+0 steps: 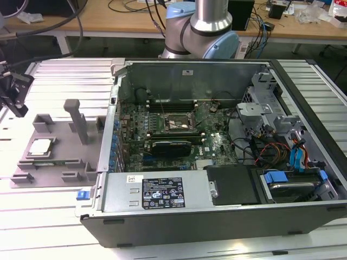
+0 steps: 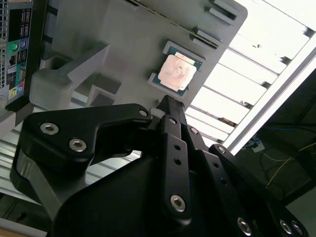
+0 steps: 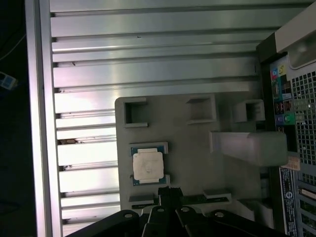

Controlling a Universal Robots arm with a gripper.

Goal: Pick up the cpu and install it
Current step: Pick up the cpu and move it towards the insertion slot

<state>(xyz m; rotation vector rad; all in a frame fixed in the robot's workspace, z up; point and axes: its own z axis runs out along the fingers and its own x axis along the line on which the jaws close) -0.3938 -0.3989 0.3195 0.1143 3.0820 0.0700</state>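
Hovering over the grey tray at the exterior view's left, the gripper holds nothing. In both wrist views its black fingers look pressed together into one narrow tip with no gap between them. The cpu, a small flat square with a pale metal top, lies flat in a shallow pocket of the tray. In the exterior view it sits at about five o'clock from the gripper and clear of it. In the second wrist view the fingertip points toward the cpu and appears just short of its green edge; in the first wrist view the cpu likewise lies just ahead of the tip, untouched. A grey upright post rises from the tray at roughly two o'clock from the chip. The tray rests on a ribbed aluminium table, just beside the open computer case, which lies at three o'clock from it in the exterior view. Inside the case the green motherboard lies flat, and its black-framed socket sits near the middle of the board, well apart from the cpu. The arm, silver with pale blue joints, stands behind the case at about twelve o'clock.
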